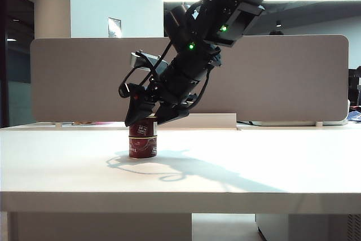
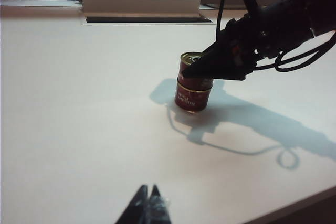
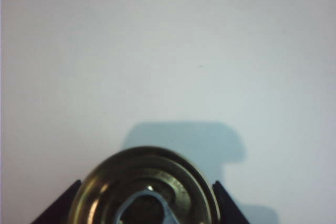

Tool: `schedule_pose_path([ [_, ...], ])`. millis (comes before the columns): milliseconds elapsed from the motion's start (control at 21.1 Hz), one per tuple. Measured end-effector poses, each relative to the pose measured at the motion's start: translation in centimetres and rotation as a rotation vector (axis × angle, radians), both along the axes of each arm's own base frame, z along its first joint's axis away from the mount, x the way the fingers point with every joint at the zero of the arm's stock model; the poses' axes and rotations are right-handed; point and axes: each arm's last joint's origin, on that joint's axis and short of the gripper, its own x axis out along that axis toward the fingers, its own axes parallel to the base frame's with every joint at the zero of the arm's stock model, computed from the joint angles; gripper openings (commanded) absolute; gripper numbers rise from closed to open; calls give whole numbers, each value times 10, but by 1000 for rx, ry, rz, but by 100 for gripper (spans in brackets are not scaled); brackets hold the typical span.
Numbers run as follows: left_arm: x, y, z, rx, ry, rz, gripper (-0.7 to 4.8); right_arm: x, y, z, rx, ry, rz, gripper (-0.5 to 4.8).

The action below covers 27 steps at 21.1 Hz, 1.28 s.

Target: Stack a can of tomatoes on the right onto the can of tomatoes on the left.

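Note:
Two red cans of tomatoes stand stacked left of the table's middle. The lower can (image 1: 142, 147) (image 2: 192, 97) rests on the white table. The upper can (image 1: 149, 127) (image 2: 189, 60) sits straight on top of it. My right gripper (image 1: 145, 121) (image 2: 203, 69) (image 3: 146, 183) reaches across from the right, and its black fingers press both sides of the upper can, whose gold pull-tab lid (image 3: 144, 187) shows at the bottom of the right wrist view. My left gripper (image 2: 148, 190) hovers shut over bare table well short of the cans and does not show in the exterior view.
A grey partition panel (image 1: 282, 77) runs along the back of the table. A white cable ledge (image 2: 140, 1) lies in front of it. The table's front edge (image 1: 180, 196) is near the camera. The right arm's shadow falls to the right of the cans.

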Motion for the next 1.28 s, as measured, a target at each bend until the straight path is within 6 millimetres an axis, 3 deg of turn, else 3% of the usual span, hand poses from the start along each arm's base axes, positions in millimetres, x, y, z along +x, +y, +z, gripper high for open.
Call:
schedule_pose_path([
  [237, 0, 0, 0, 0, 0, 0, -6, 1, 1, 1, 8, -10, 0, 445],
  [379, 0, 0, 0, 0, 0, 0, -6, -1, 0, 11, 19, -26, 1, 446],
  [474, 0, 0, 0, 0, 0, 0, -6, -5, -4, 38, 53, -73, 1, 439],
  [521, 0, 0, 0, 0, 0, 0, -6, -9, -9, 60, 84, -116, -3, 420],
  [569, 0, 0, 0, 0, 0, 0, -6, -10, -12, 69, 96, -134, -7, 332],
  [616, 0, 0, 0, 0, 0, 2, -6, -15, -20, 92, 118, -175, -25, 249],
  [664, 0, 0, 0, 2, -1, 11, -6, -18, -26, 105, 123, -195, -42, 107],
  [758, 1, 2, 0, 9, 0, 69, -6, -26, -46, 135, 121, -242, -112, -3],
  [853, 2, 4, 1, 20, -11, 158, -6, -31, -69, 154, 99, -247, -170, -2],
  [1043, 3, 8, 10, 19, -111, 302, -6, -37, -106, 165, 46, -189, -247, -2],
  [1280, 3, 9, 13, 16, -136, 312, -6, -81, -149, 168, 55, -213, -305, -2],
])
